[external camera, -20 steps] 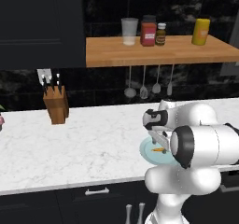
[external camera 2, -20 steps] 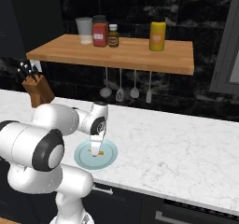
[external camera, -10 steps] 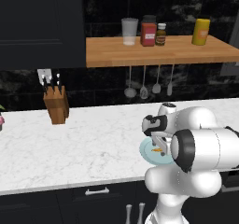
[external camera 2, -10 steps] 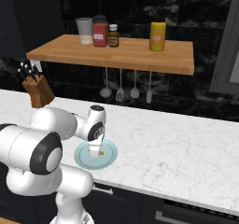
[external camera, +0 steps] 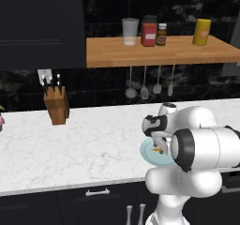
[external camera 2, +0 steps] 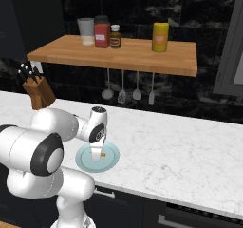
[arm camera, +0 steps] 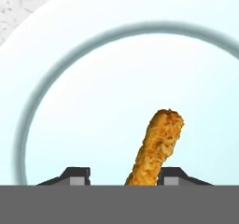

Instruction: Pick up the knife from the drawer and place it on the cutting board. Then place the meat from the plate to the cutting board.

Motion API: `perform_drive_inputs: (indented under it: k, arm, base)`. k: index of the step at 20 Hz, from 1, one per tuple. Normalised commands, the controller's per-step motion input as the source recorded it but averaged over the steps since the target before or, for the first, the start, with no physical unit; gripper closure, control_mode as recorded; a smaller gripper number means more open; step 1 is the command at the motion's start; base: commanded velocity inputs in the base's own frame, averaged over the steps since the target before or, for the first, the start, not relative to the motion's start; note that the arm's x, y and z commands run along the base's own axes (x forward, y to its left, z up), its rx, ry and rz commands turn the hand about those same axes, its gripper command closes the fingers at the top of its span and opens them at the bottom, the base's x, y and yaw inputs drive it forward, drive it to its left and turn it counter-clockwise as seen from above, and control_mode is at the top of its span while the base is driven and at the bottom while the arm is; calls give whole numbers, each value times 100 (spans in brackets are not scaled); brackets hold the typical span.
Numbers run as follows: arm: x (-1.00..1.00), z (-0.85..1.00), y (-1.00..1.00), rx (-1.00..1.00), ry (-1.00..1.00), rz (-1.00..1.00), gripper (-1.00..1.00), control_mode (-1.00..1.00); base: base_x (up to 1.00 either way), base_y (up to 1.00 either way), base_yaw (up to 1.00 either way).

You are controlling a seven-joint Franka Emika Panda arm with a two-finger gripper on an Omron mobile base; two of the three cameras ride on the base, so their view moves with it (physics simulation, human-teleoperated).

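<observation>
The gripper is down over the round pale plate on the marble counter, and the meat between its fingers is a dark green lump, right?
Not quite: the meat is orange-brown, not dark green, as the hand view shows. The gripper is indeed down over the plate on the counter.

Lower frame edge cuts off my fingertips [arm camera: 77, 176] and the meat [arm camera: 156, 148] base — contact between them indiscernible.

- Plate [arm camera: 56, 78]: pale blue-green, with a darker grey-blue ring.
- Meat [arm camera: 156, 146]: orange-brown, crumbed texture.
- Counter [external camera: 70, 139]: white marble, grey veining.
- Shelf [external camera 2: 118, 53]: warm light wood.
- Knife block [external camera: 56, 106]: brown.
- Rightmost shelf jar [external camera 2: 160, 37]: yellow.
</observation>
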Motion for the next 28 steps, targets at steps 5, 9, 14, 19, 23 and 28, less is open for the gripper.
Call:
perform_drive_inputs:
  k: [5, 9, 14, 19, 23, 28]
  arm:
    - [0, 0, 0, 0, 0, -1, 100, -100]
    - [0, 0, 0, 0, 0, -1, 100, -100]
    - [-44, 40, 0, 0, -4, -1, 100, -100]
    - [-78, 100, 0, 0, -6, 2, 100, -100]
    - [-68, 100, 3, 0, 0, 8, 100, -100]
    - [-50, 87, 22, -7, 0, 24, 100, -100]
  base:
    - [0, 0, 0]
    - [0, 0, 0]
    - [0, 0, 0]
    - [0, 0, 0]
    - [0, 0, 0]
    - [0, 0, 0]
